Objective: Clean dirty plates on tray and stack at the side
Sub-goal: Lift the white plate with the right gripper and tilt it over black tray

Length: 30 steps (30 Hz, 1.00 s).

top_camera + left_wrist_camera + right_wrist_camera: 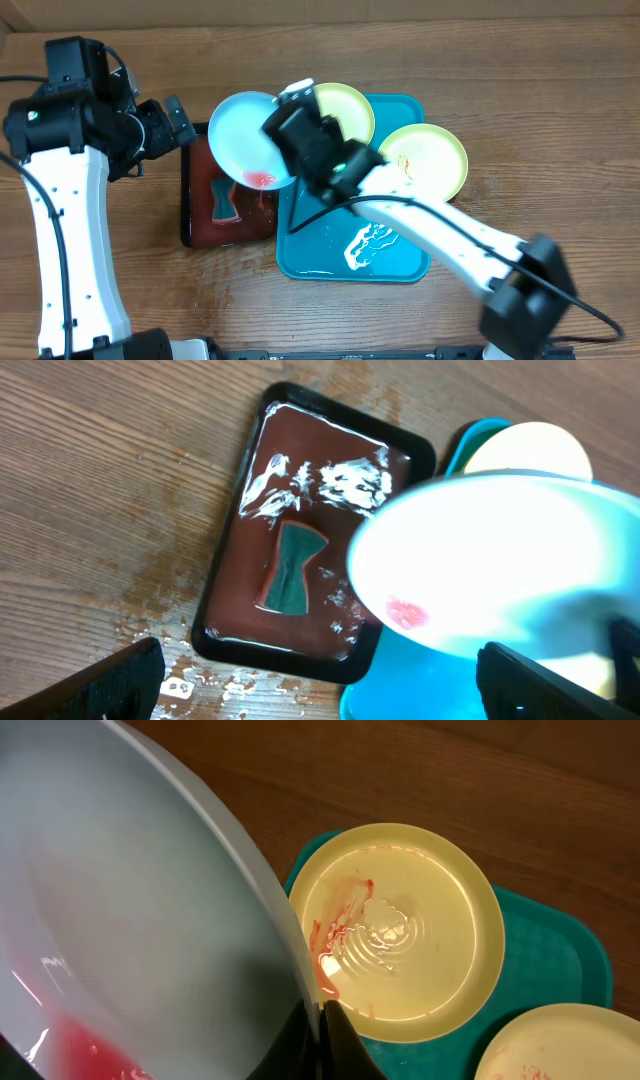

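Pale blue plate [130,920] fills the right wrist view, tilted steeply, and our right gripper [320,1042] is clamped on its rim. It hangs above the join between the black tray [205,630] and the turquoise tray [310,250], with a red smear [405,615] pooled at its low edge. Two yellow-green plates [400,930] [560,1045], both smeared, lie on the turquoise tray. Our left gripper [180,120] hovers left of the black tray, fingers apart and empty.

We judge this to be the step of carrying the plate to the black tray. We should then bring the left gripper down on the green sponge [292,568], pinch its narrow waist, and wipe towards the low edge. Holding that edge over the black tray should stop drips reaching the wooden table [110,490].
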{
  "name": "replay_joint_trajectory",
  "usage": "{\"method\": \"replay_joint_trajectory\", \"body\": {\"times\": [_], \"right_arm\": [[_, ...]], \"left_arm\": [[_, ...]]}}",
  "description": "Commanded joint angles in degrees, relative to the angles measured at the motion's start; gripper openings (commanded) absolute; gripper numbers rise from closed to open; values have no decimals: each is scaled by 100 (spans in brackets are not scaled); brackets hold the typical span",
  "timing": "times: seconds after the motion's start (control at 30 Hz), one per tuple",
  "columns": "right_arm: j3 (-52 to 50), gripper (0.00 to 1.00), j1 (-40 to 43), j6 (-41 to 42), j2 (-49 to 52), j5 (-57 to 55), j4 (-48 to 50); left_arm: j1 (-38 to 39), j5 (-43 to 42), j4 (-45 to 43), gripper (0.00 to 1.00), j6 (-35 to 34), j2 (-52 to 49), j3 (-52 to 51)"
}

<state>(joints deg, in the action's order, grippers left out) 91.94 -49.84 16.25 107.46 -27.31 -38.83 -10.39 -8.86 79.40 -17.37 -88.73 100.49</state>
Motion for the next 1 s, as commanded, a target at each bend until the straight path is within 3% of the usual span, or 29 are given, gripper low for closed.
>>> {"method": "replay_joint_trajectory", "body": {"times": [0.0,0.23,0.33,0.97], "right_arm": [[107,4,-437,-17,286,-1379,68],[109,4,-1248,-24,256,-3574,42],[109,4,-1502,-24,256,-4024,-79],[109,4,-1727,-20,254,-4207,-216]], "left_arm": [[-31,-76,76,100,70,68,98],[-31,350,203,100,68,66,92],[-31,352,201,100,70,66,92],[-31,348,177,100,68,66,92]]}}
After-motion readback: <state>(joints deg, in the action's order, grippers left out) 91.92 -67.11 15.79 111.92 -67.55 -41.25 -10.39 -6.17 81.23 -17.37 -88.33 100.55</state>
